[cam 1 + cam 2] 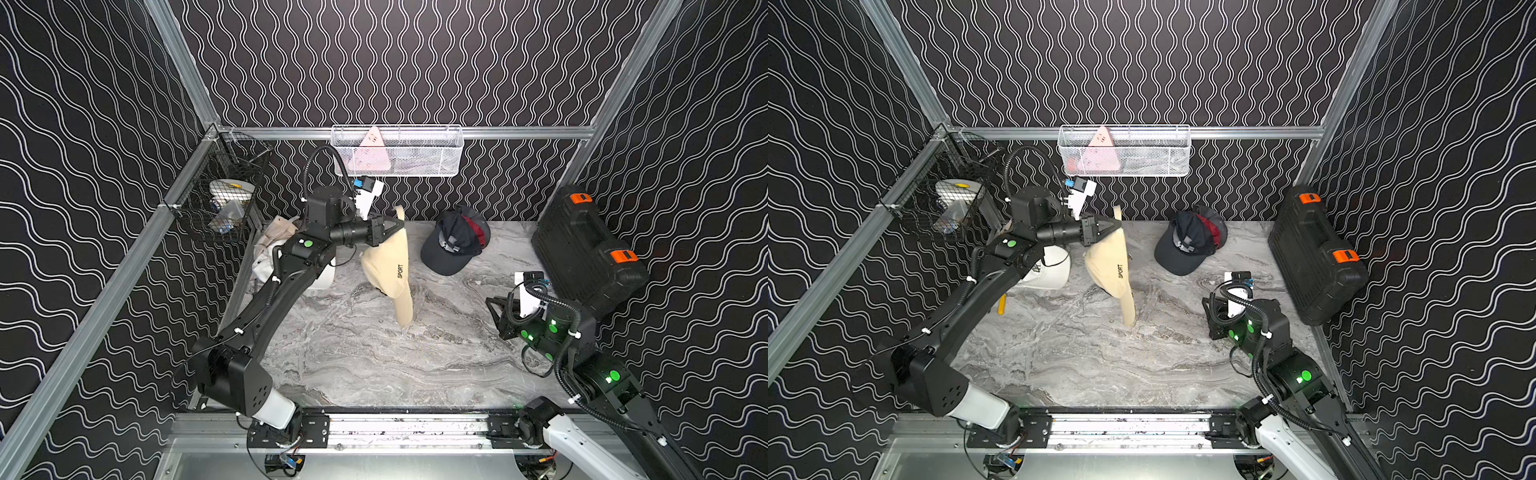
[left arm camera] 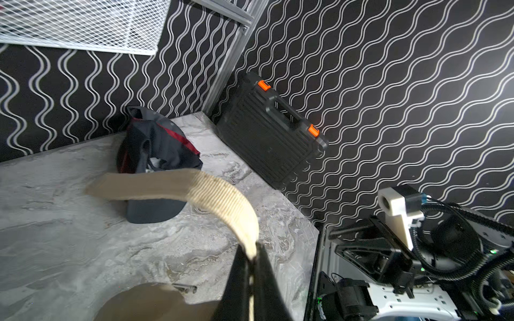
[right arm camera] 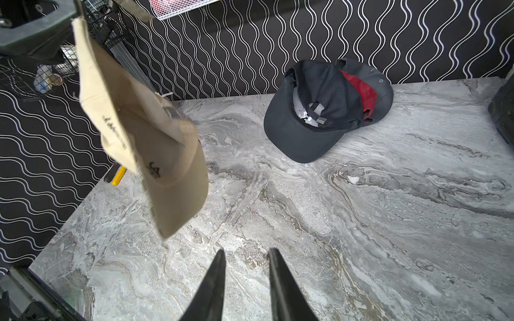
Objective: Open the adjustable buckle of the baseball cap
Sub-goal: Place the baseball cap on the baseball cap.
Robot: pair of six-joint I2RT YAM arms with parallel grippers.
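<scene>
left gripper (image 1: 397, 225) is clamped on the tan cap (image 1: 390, 266) by its strap (image 2: 214, 191), cap dangling above the table (image 1: 374, 357); right gripper (image 3: 244, 254) sits part-open, empty, well apart; looks mid-hold to me; next, the left one needs to set the cap down and let go

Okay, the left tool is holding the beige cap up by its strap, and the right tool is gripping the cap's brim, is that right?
Not quite. The left tool does hold the beige cap up by its strap, but the right tool grips nothing: the right wrist view shows its jaws apart over the table, clear of the cap.
</scene>
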